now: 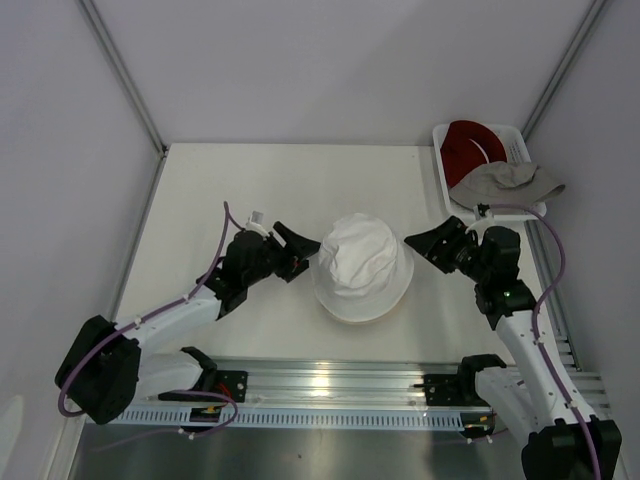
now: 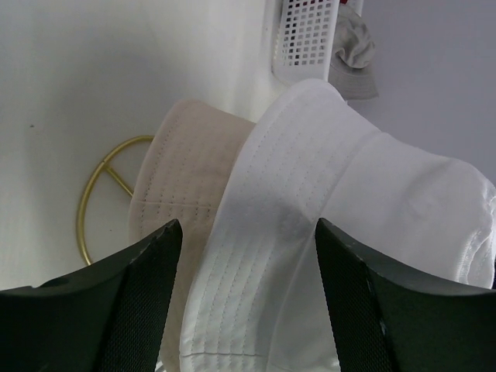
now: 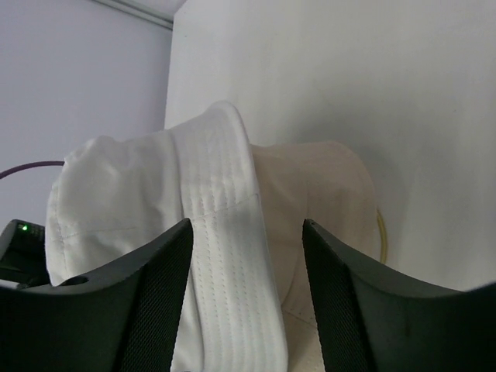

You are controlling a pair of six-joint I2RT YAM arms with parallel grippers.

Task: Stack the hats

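Note:
A white hat [image 1: 360, 262] sits in the middle of the table on top of a beige hat [image 2: 186, 178], which the top view almost hides. My left gripper [image 1: 304, 247] is open at the hats' left side, with the white brim [image 2: 263, 256] between its jaws, untouched. My right gripper [image 1: 417, 244] is open at their right side, with the white brim [image 3: 225, 256] and beige hat [image 3: 318, 194] between its jaws. A dark red hat [image 1: 466, 143] and a grey hat [image 1: 505, 180] lie in the white basket [image 1: 443, 172].
A gold wire ring [image 2: 97, 182] lies on the table under the beige hat; it also shows in the right wrist view [image 3: 381, 232]. The basket stands at the back right corner by the wall. A metal rail [image 1: 330, 385] runs along the near edge.

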